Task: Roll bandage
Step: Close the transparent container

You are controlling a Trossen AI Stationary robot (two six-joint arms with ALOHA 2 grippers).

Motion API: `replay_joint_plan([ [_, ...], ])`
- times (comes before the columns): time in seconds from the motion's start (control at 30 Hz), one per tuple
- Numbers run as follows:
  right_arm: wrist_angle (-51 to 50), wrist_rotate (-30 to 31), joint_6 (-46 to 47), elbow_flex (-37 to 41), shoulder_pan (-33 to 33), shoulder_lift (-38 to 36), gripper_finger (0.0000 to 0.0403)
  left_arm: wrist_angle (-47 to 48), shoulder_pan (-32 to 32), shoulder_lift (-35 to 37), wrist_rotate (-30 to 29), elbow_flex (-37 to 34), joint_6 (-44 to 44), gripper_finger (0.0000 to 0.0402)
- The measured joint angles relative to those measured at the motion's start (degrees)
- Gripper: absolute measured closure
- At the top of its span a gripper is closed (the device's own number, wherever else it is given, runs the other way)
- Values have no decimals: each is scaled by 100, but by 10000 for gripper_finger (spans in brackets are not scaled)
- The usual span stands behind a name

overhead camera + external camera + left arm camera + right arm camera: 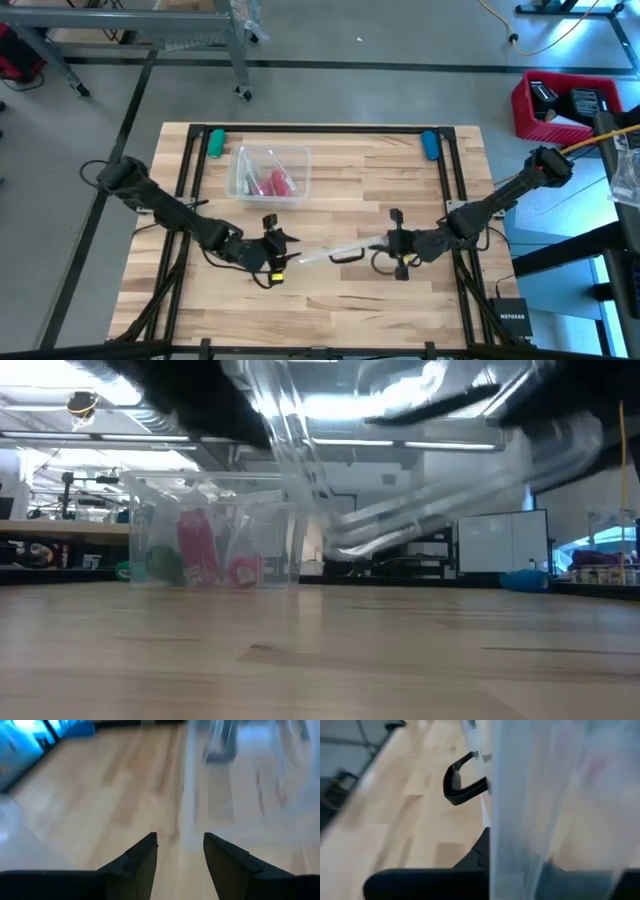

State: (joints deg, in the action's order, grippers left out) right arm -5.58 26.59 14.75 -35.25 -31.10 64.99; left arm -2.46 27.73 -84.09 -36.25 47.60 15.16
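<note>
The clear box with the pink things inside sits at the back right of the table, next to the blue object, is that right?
Not quite. The clear box sits toward the back left of the table, near the green object; the blue object lies at the back right. The high view shows this. The box does hold pink things.

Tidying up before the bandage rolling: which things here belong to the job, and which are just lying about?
Job:
red-pink bandage rolls, in the clear box
left hand
right hand
clear lid, in the right hand

Lying about:
green object
blue object
</note>
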Motion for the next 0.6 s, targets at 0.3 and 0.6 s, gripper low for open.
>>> replay_joint_plan([
  [0.3,-1228,1069,-1313,-1343,-117,30,391,165,40,387,-213,903,-1440,247],
  [0.6,-1570,1128,-473,-1920,43,27,393,134,49,450,-279,1554,-3407,247],
])
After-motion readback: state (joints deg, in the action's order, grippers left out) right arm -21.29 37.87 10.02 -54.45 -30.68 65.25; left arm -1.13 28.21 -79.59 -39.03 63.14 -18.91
